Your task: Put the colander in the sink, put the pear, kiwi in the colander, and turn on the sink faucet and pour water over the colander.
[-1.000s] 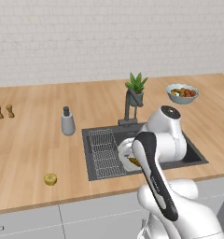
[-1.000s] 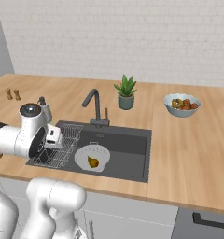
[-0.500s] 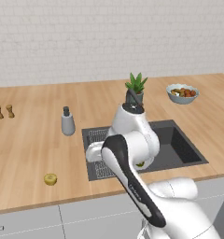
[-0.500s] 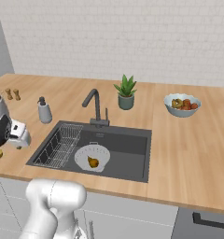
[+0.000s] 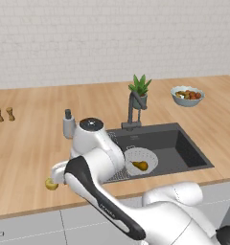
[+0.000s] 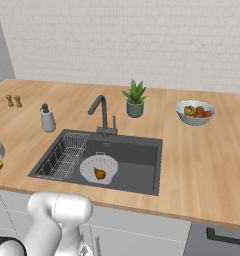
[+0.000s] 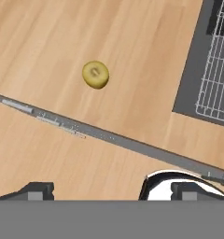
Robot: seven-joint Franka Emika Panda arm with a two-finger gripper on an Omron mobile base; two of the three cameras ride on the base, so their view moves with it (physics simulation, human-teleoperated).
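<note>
The white colander (image 5: pixel 141 159) sits in the dark sink (image 5: pixel 184 152), right of the wire rack, with the brownish pear (image 5: pixel 140 165) lying inside it. Both also appear in the right base view: colander (image 6: pixel 98 168), pear (image 6: pixel 99 174). The round yellow-green kiwi (image 5: pixel 51 183) lies on the wooden counter left of the sink, near the front edge. My gripper (image 7: pixel 112 191) hovers above the counter, open and holding nothing; the kiwi (image 7: pixel 95 74) lies ahead of its fingertips (image 7: pixel 37 190), apart from them. The sink faucet (image 5: pixel 132 109) stands behind the basin with no water running.
A wire rack (image 6: pixel 65 155) fills the sink's left part. A grey soap dispenser (image 5: pixel 68 124) stands left of the faucet and a potted plant (image 5: pixel 139 91) behind it. A fruit bowl (image 5: pixel 187 95) sits at the back right, two small shakers (image 5: pixel 4 114) far left.
The arm has swung from over the sink to the left, out over the counter by the kiwi. The jaws stayed open; colander and pear have not moved.
</note>
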